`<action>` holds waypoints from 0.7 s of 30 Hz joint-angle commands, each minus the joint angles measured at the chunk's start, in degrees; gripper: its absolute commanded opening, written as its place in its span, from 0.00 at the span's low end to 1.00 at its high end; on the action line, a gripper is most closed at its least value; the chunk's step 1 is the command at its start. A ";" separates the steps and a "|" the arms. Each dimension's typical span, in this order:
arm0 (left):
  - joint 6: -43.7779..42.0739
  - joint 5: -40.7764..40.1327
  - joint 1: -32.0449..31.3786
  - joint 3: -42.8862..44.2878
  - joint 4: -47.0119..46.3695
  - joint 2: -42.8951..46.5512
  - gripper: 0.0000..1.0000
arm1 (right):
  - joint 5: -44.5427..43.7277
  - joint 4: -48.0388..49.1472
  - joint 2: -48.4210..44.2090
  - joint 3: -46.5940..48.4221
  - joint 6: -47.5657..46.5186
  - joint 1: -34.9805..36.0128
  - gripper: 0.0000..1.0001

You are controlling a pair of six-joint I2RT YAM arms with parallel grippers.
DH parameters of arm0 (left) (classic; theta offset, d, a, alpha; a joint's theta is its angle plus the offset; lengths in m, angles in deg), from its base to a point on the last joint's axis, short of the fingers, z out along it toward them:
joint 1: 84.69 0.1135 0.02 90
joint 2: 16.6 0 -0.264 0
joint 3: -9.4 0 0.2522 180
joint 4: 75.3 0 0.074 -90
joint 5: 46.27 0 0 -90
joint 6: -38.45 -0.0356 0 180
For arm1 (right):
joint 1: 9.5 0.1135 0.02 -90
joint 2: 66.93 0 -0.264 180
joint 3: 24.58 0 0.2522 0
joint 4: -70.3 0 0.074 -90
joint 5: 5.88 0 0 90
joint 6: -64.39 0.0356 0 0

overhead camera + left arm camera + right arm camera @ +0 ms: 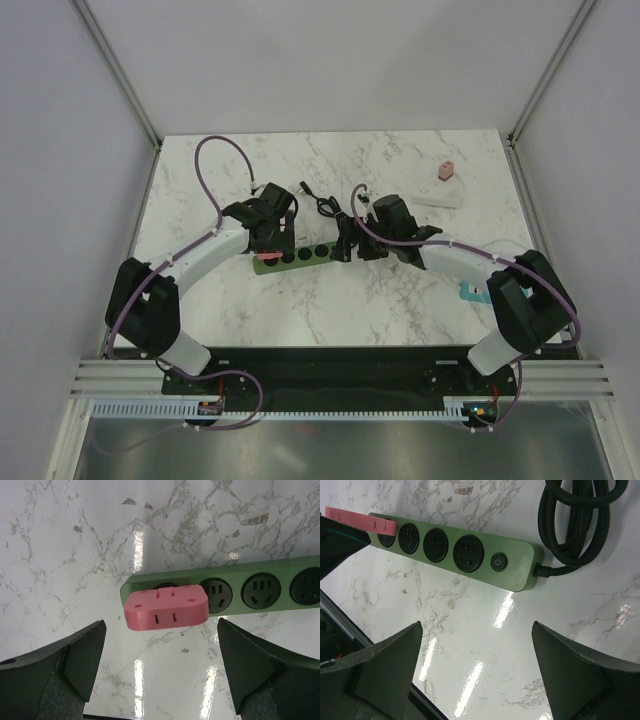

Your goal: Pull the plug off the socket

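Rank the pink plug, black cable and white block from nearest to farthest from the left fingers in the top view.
1. pink plug, just ahead of the open left fingers, at the green strip's left end.
2. black cable, to the right, mid-table.
3. white block, far right, toward the back.

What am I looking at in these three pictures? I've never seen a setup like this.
Two robot arms sit at the near edge of a marble table. One picture looks down from above; the other two come from cameras on each wrist, with that arm's own dark fingers at the bottom. On the table lies a green power strip with a pink plug in its end socket and a coiled black cable. A small white and pink item lies farther back. The left gripper hangs open over the plug, the right gripper open over the strip. Neither holds anything.
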 commanded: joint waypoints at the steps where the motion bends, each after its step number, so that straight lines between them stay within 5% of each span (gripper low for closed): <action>1: 0.11 -3.32 -0.27 2.55 0.37 -1.15 1.00 | 0.56 2.30 0.48 1.40 0.44 1.25 0.98; 21: 0.28 -0.60 0.97 5.54 0.63 -6.96 0.89 | -3.39 -0.34 8.49 9.40 0.53 5.57 0.98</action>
